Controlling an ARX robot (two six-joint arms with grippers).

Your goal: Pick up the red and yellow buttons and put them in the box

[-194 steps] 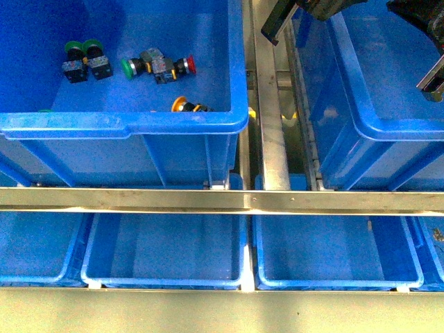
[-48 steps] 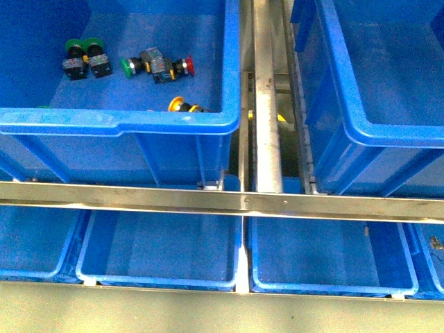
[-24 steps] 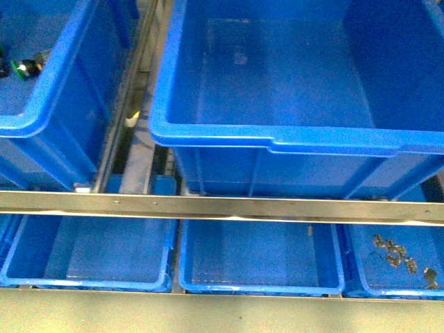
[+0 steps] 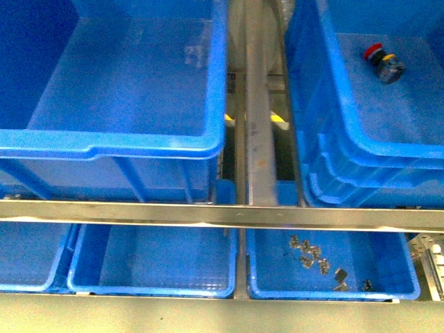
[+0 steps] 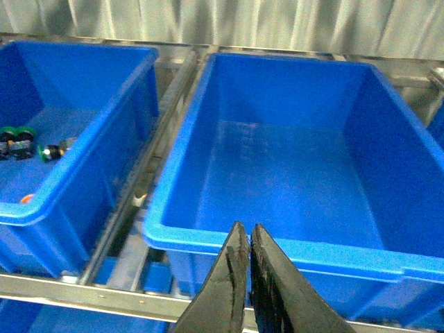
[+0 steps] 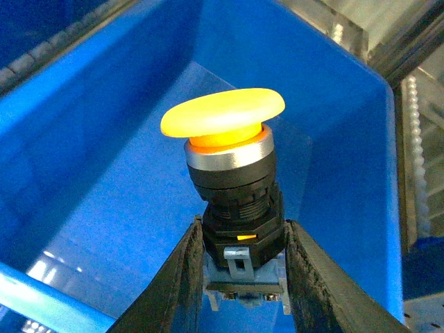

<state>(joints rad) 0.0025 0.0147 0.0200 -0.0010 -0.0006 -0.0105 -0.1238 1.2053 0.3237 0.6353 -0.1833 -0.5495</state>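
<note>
A steel-railed desk carries rows of blue crates. The right gripper (image 6: pixel 239 274) has its fingers pinching a yellow button (image 6: pixel 229 173) by its black body, cap up, above a blue crate's floor; this reads as the carrying step. A red button (image 4: pixel 383 61) already lies in the box (image 4: pixel 326 125) toward the desk's far right corner. Next: lower and release. The left gripper (image 5: pixel 244 239) has fingers pressed together, empty. Half a second ago the front view showed no red button.
</note>
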